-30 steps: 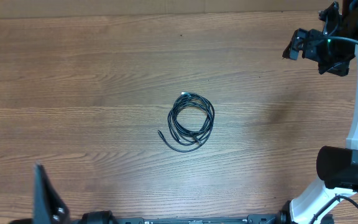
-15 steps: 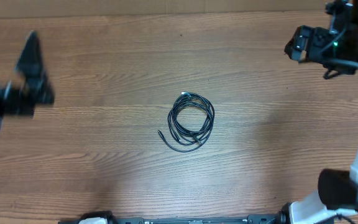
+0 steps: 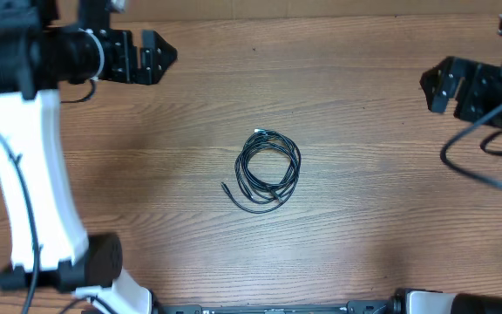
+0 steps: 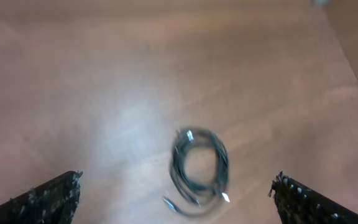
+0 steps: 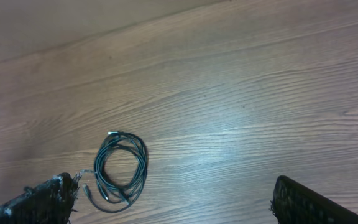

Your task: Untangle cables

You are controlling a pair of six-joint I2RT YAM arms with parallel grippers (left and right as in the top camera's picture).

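Cables [image 3: 268,170] coiled at frame ctr. Left gripper [image 3: 166,57] upper left, right gripper [image 3: 431,85] upper right: both spread wide, empty.

white arm links [image 3: 16,166], black joints [image 3: 103,257], black left gripper [image 3: 166,56] — thin black wires [image 3: 482,174] trailing.

A brown wood-grain tabletop [image 3: 146,183], its grain running left to right, carries one small bundle of thin black flexible cables [image 3: 240,172] near its middle. They lie flat in a rough, overlapping round coil. One loose plug end [image 3: 224,186] trails out on the left of the coil, and a pale-tipped plug [image 3: 260,133] sits at its far edge. The number of cords cannot be told.
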